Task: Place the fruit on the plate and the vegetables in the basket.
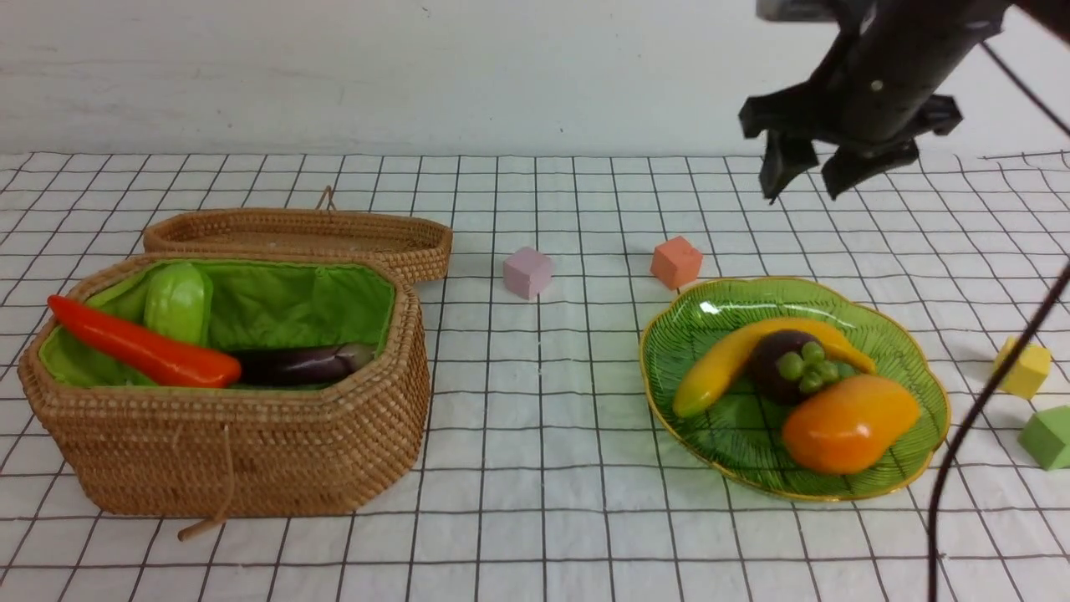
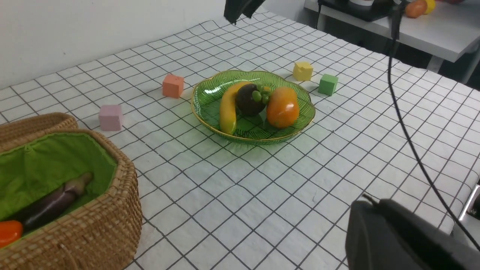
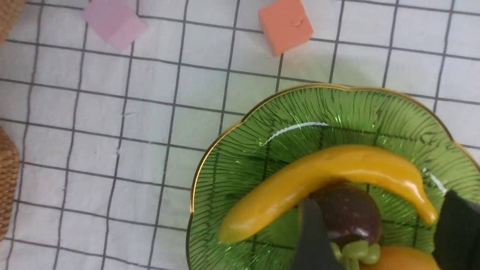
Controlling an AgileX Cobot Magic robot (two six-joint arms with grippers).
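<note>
Three fruits (image 1: 848,422), three vegetables (image 1: 142,349), four cubes (image 1: 527,272)

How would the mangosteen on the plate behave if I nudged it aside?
The mangosteen is round, so it would probably roll rather than slide. It sits wedged between the banana and the mango, which should stop it quickly. The glossy ribbed plate looks slick and its shallow rim gives little containment, so push gently.

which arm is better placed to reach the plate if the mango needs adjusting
Right: the right gripper, open and empty, hangs over the plate; the left arm is absent from the front view.
</note>
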